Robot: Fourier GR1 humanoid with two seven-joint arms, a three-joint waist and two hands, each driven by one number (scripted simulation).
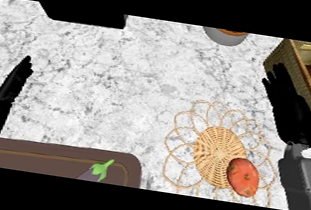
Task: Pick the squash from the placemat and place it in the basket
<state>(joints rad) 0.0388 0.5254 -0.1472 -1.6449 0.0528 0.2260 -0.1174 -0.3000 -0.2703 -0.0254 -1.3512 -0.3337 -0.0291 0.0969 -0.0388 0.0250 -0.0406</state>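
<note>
The squash (243,176) (orange-red, rounded) lies on the round woven placemat (215,151) at its front right, near the counter's (114,101) front edge. A brown placemat (46,159) at the front-left corner carries an eggplant (98,171). The right hand (292,110) hovers beyond the woven placemat, fingers straight, holding nothing. The left hand (8,87) rests open at the left edge.

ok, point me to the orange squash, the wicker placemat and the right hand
orange squash (243,176), head view, middle of its body.
wicker placemat (212,146), head view, bare woven centre.
right hand (291,115), head view, its palm.
</note>
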